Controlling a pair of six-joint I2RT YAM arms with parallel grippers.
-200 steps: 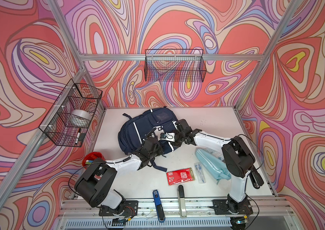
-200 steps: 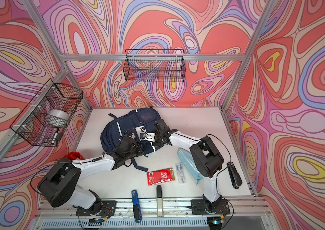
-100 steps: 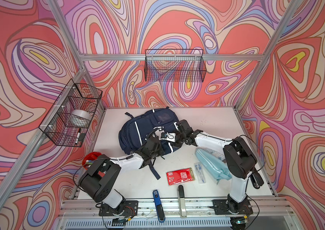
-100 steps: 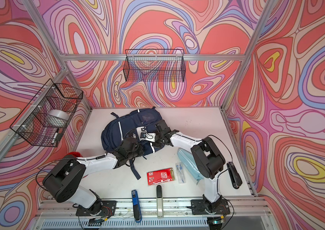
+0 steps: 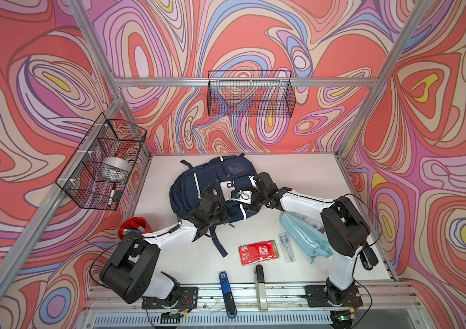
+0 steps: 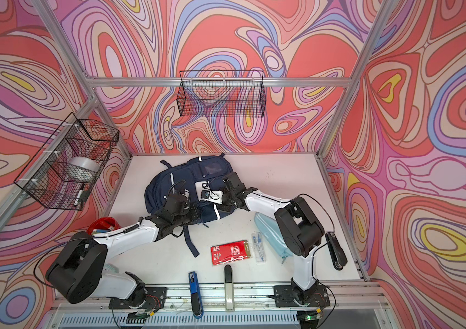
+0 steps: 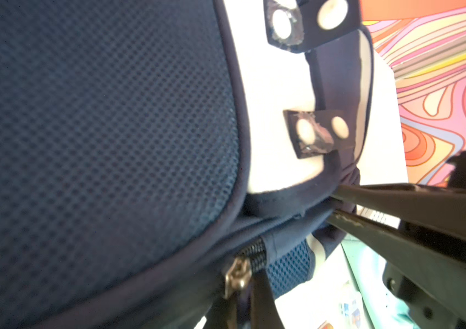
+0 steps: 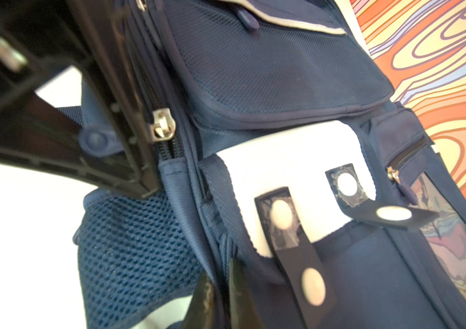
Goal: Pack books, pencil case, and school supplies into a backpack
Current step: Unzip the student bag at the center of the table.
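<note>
By the worktop's left edge stands a red cup of markers (image 5: pixel 133 226), which is no part of the job. Next along, the left gripper (image 7: pixel 334 205) has its jaws on a zip pull at the seam of the backpack (image 5: pixel 189 188). The backpack lies flat towards the back edge, a little left of the middle. No compartment gapes open in either top view, so I'd say packing hasn't begun.

The right gripper (image 8: pixel 222 277) reaches in from the other side. Its jaws are all but closed on a ridge of fabric near the bag's white patch.

The bag is soft and floppy and will likely bunch and drag rather than lift cleanly. I'd pin a seam with one arm and draw the small metal zip pull (image 8: pixel 163 125) with the other.

Towards the front right corner lie the red packet (image 5: pixel 259 252), the pen pack (image 5: pixel 286 247) and the pencil case (image 5: pixel 306 236), side by side and apart from the bag. I can't see the books.
</note>
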